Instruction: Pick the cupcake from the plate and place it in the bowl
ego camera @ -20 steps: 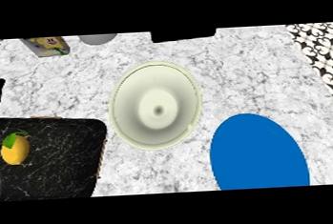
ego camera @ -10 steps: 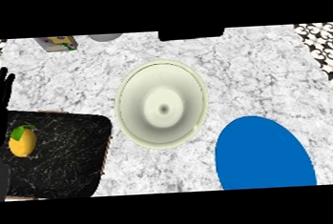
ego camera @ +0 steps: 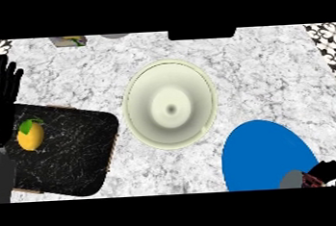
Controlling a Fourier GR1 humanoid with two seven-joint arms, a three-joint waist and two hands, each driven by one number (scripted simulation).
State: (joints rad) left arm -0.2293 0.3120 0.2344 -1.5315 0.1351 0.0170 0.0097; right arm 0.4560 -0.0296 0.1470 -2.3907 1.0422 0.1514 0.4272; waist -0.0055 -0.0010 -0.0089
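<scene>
the desk (ego camera: 268, 76) is a white and grey marbled top. near its middle sits a pale cream bowl (ego camera: 171, 103), round-rimmed and looking taller than wide from this steep angle, with nothing inside it. to the lower right of the bowl and just apart from it lies a blue plate (ego camera: 262, 153), reaching down to the lower edge of the view. at the plate's lower right rim the right hand (ego camera: 329, 172) comes in from the corner; only a small dark part of it shows, together with a grey rounded bit and a patch of dark reddish-brown just beside it (ego camera: 313, 180) that may be the cupcake, though it is too little to be sure, so i cannot tell whether this hand's fingers are released or grasping. on the left side a dark, veined board (ego camera: 73, 153) lies on the desk, and a yellow lemon with a green leaf (ego camera: 31, 135) rests on its left part. the left hand (ego camera: 1, 102) shows at the left edge, fingers straight and pointing up, released and resting, its lower part overlapping the board's upper left corner just beside the lemon. at the top edge a small boxed item (ego camera: 70, 40) and a grey round object (ego camera: 114, 35) are partly cut off.
</scene>
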